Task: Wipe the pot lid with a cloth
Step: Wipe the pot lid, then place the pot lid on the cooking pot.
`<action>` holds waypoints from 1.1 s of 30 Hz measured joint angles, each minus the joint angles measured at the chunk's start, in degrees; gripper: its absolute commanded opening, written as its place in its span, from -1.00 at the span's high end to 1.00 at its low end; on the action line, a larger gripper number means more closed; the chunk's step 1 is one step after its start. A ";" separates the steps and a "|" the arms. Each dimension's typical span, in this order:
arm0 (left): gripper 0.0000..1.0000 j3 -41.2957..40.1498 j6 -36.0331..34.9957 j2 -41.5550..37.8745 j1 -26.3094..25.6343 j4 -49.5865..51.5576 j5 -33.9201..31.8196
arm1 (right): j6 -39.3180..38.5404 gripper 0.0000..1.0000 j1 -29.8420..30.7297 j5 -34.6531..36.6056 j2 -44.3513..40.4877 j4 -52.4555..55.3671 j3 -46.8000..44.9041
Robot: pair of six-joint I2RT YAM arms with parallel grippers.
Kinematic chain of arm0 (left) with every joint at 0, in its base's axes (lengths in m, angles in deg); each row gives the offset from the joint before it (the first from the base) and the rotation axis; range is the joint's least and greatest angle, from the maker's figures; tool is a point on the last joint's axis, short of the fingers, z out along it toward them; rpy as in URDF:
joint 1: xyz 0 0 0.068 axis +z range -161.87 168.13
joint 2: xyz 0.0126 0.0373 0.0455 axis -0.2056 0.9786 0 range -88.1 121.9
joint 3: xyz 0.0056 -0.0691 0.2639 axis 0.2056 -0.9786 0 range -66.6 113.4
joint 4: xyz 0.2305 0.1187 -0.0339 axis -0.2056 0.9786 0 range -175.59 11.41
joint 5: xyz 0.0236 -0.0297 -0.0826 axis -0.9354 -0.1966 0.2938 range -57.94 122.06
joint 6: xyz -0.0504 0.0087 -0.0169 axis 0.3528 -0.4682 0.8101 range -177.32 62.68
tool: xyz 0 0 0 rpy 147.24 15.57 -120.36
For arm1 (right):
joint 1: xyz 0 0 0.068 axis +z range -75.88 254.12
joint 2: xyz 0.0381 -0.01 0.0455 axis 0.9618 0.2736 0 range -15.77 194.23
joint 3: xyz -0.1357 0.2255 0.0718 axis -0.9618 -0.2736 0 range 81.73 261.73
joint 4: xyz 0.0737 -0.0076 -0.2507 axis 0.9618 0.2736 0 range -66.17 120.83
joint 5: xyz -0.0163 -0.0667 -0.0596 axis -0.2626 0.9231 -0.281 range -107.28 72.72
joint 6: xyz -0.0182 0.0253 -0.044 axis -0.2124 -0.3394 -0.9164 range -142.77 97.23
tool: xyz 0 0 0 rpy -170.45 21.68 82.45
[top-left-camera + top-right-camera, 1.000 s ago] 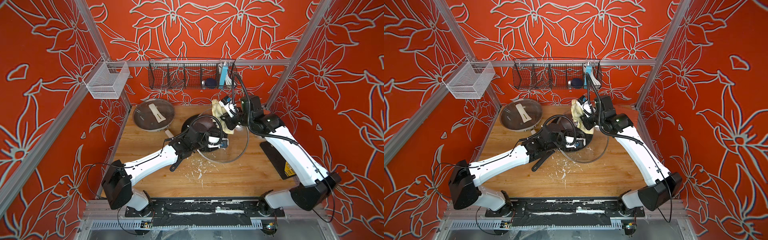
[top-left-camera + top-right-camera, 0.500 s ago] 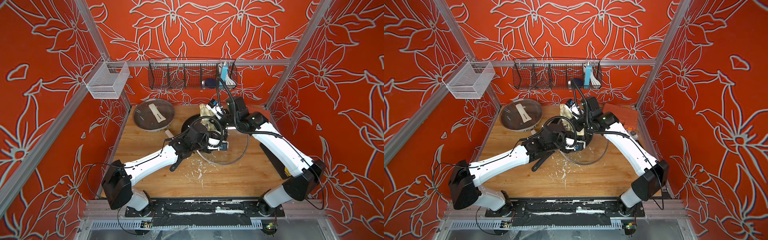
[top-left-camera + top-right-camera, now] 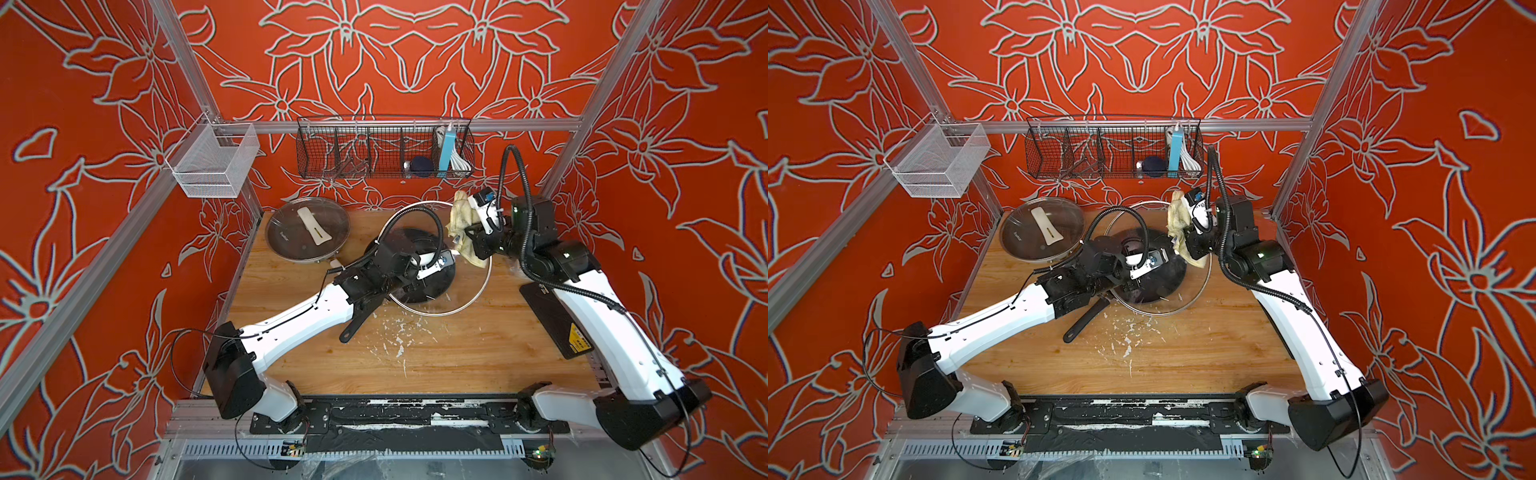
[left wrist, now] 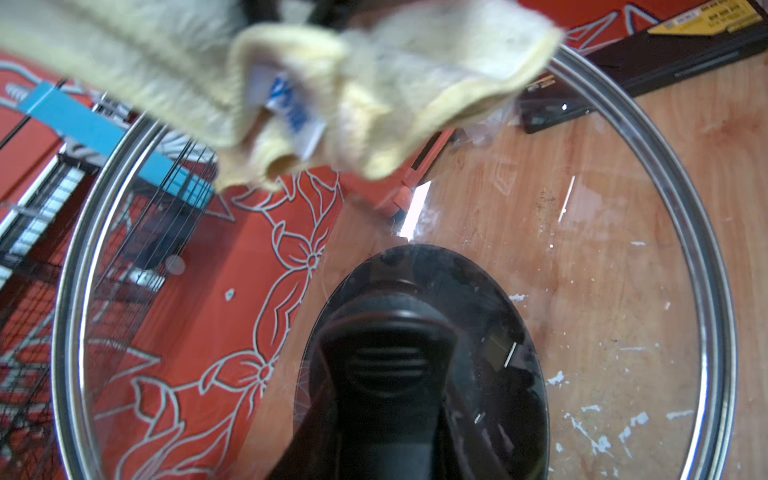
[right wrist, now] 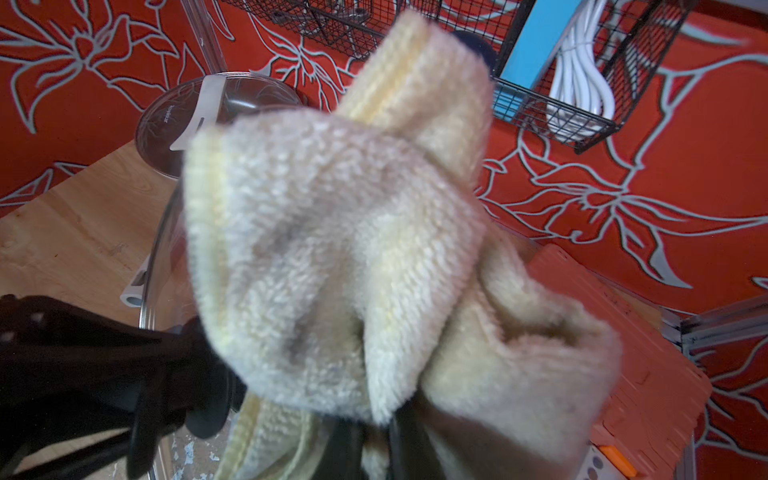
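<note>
The pot lid (image 3: 457, 309) (image 3: 1183, 308) is a large glass disc with a steel rim (image 4: 685, 232), held tilted above the table. My left gripper (image 3: 417, 270) (image 3: 1133, 272) (image 4: 395, 415) is shut on its black knob (image 4: 395, 357). The cloth (image 3: 461, 220) (image 3: 1177, 220) (image 4: 374, 83) (image 5: 332, 249), cream-yellow with grey stains, is bunched in my right gripper (image 3: 467, 243) (image 3: 1187, 245) (image 5: 374, 440), which is shut on it. The cloth hangs at the lid's far right rim, on the side away from the knob. Whether it touches the glass I cannot tell.
A black pan (image 3: 428, 291) with a long handle (image 3: 357, 324) lies under the lid. A second glass lid (image 3: 307, 235) rests at the back left. A black wire basket (image 3: 382, 149) and a white mesh basket (image 3: 212, 162) hang on the walls. A flat black box (image 3: 557, 320) lies at the right, and white flecks (image 3: 399, 340) dot the wood.
The right arm swept the cloth left across the lid, then back right to the far rim. The left gripper has turned and moved back a little, shifting and tilting the lid with it.
</note>
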 measured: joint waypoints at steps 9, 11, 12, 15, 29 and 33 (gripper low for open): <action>1.00 6.75 22.49 0.02 0.46 14.99 -11.47 | 0.72 1.00 -0.35 0.92 -6.47 1.88 -4.76; 1.00 8.24 27.21 0.35 0.90 18.75 -12.52 | 0.72 1.00 -0.35 0.57 -7.23 2.12 -5.64; 1.00 9.07 29.38 0.74 1.07 20.55 -12.96 | 0.72 1.00 -0.35 0.31 -7.56 2.38 -6.03; 1.00 12.57 35.45 3.10 1.86 26.14 -13.20 | 0.70 1.00 -0.35 -0.72 -7.93 3.41 -6.54; 1.00 42.51 54.51 26.03 10.51 50.60 -5.55 | 0.48 1.00 -0.28 -4.66 -7.93 4.72 -6.54; 1.00 45.66 56.85 29.59 11.54 51.69 -4.92 | -0.17 1.00 -0.28 -5.27 -7.74 4.92 -6.49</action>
